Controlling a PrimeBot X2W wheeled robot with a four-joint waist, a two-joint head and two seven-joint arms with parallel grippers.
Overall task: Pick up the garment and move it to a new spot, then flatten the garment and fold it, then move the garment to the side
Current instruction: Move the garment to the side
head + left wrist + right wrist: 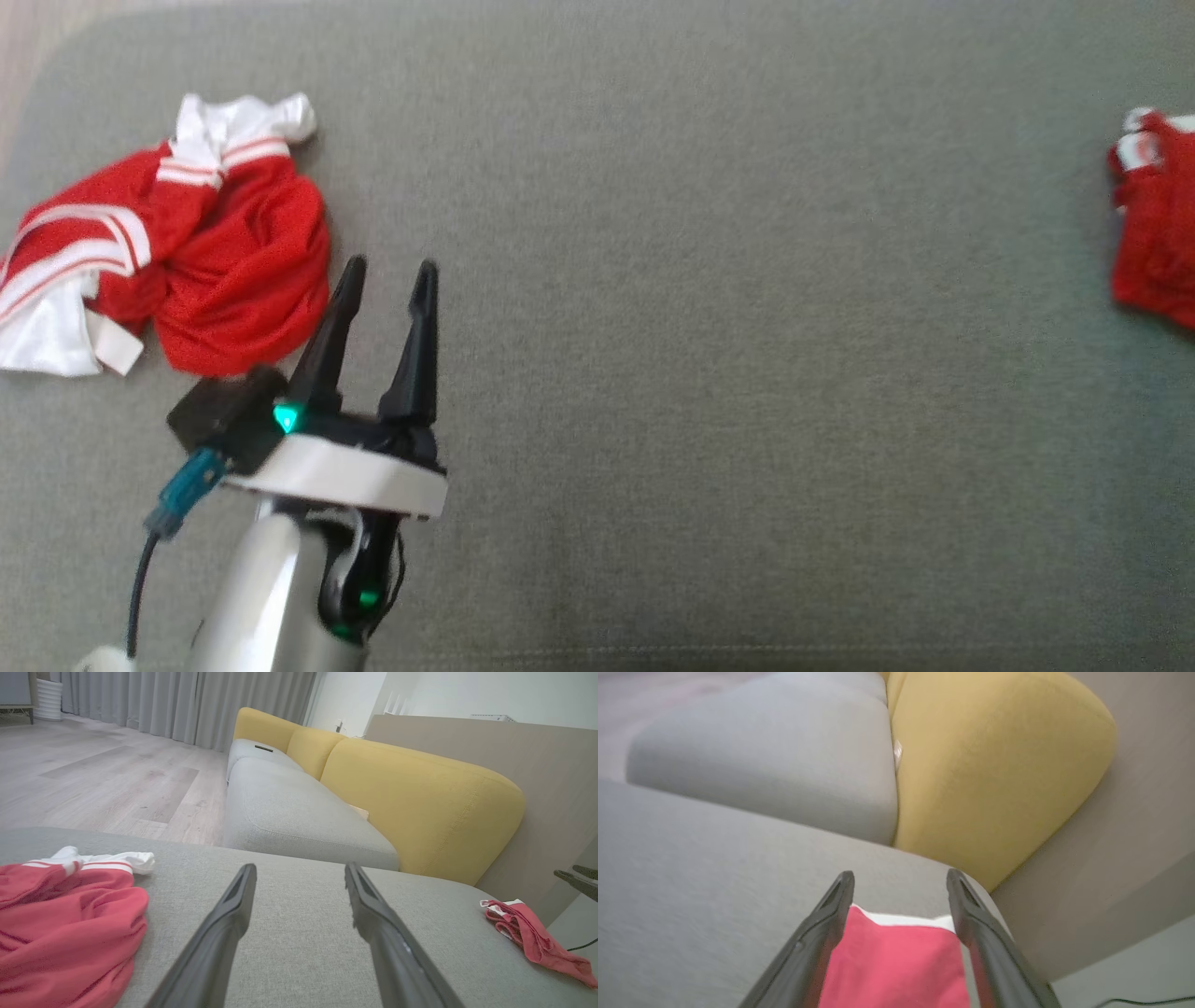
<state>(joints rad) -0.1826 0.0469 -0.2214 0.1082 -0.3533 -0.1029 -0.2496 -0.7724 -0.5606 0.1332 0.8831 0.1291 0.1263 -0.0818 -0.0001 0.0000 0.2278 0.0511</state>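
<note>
Head view: your left gripper (391, 264), fingers apart, sits just beside the crumpled red-and-white garment (233, 271) at the grey cushion's (700, 373) left; a small red garment (1153, 243) far right is cut off by the frame. Left wrist view: those fingers spread over bare cushion, garments well apart on either side. Right wrist view, blurry: right gripper (900, 873) fingers apart, the small red garment's white-edged cloth between them, cut off below; you can't tell whether they touch it.

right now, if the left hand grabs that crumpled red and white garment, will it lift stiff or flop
Probably floppy: the red and white garment lies bunched in soft folds on the grey cushion, so it should drape from one pinch. It looks thin, likely light. Its shiny white part hints it may slip in the left hand.
</note>
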